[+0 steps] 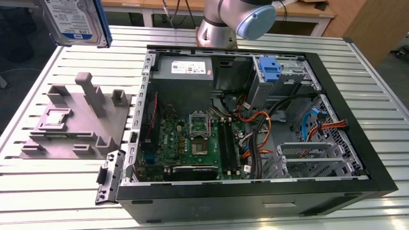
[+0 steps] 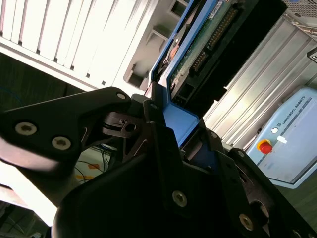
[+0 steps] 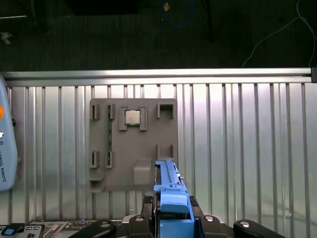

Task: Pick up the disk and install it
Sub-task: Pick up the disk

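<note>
The disk, silver with a white label and a blue band, hangs high above the table at the exterior view's far left, over the grey holder. In the second wrist view its green circuit-board underside and a blue side rail show. My gripper is shut on the disk at its blue rail end. In the first wrist view the disk is seen edge-on, rising from my gripper above the holder.
An open computer case lies on the slatted table, with a grey power-supply box, a blue latch piece and a metal drive cage inside. The grey moulded holder sits left of the case. A control pendant lies nearby.
</note>
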